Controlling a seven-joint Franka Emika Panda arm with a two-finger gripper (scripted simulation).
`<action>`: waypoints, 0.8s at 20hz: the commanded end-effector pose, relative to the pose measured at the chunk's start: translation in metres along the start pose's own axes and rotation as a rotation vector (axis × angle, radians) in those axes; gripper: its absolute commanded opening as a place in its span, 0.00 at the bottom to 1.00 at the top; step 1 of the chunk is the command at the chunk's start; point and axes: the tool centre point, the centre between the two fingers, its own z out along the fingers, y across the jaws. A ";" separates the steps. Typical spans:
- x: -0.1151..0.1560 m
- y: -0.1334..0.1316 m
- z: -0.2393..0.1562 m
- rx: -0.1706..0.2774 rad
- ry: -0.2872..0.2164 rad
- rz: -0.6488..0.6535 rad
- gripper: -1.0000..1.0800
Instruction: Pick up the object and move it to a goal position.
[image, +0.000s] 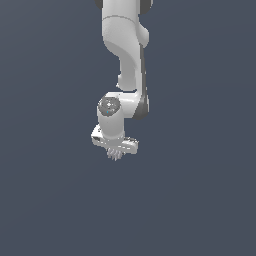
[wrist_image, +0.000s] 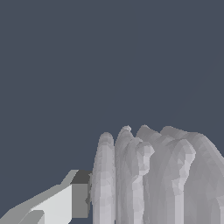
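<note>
one white arm, one small ribbed lump at its tip, over a flat dark grey-blue ground.

one finger (wrist_image: 65, 199) of the pincer (image: 116, 150) shows in the wrist view, a white bar with a dark grey pad pressed flat against the outermost fin of the object (wrist_image: 153, 179); the other finger is out of that frame, so the pincer reads as narrow and holding the object, though only one contact is visible. in the exterior view the arm (image: 127, 50) comes down from the upper edge, its wrist pointing downward, and the object (image: 115, 154) pokes out just below the white pincer bar as pale grey parallel fins, narrower than the bar.
</note>
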 end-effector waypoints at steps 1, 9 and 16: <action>-0.003 -0.004 -0.009 0.000 0.001 0.000 0.00; -0.021 -0.024 -0.059 0.000 0.001 0.000 0.00; -0.046 -0.051 -0.130 0.000 0.001 0.000 0.00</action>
